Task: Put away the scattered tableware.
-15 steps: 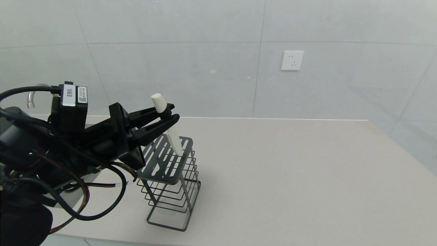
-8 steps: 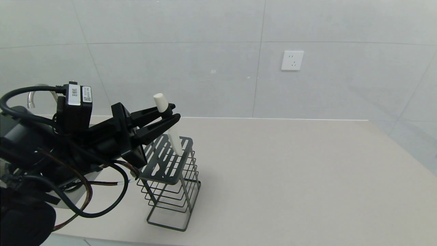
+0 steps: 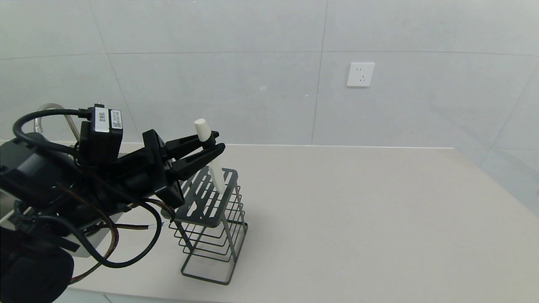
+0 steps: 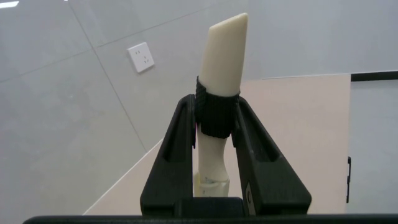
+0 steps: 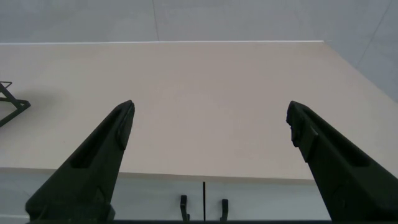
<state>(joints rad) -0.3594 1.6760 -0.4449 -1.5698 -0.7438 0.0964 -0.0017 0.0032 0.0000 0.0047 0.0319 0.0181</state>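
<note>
My left gripper (image 3: 210,143) is shut on a cream-handled utensil (image 3: 209,153), held nearly upright with its handle end up. Its lower end is just over the slotted top of the dark wire cutlery rack (image 3: 210,229), which stands on the beige counter. In the left wrist view the cream handle (image 4: 221,93) is clamped between the black fingers (image 4: 180,149) of the left gripper (image 4: 216,115). My right gripper (image 5: 208,134) is open, with nothing between its fingers, above the counter's front edge.
The beige counter (image 3: 358,210) stretches to the right of the rack up to the tiled wall. A white socket (image 3: 360,74) sits on that wall. A curved tap (image 3: 52,111) rises behind my left arm. A corner of the rack (image 5: 11,102) lies far from the right gripper.
The left gripper has moved slightly right and down with the utensil, which now stands straighter and reaches slightly lower over the rack's top. The rack has not moved.
</note>
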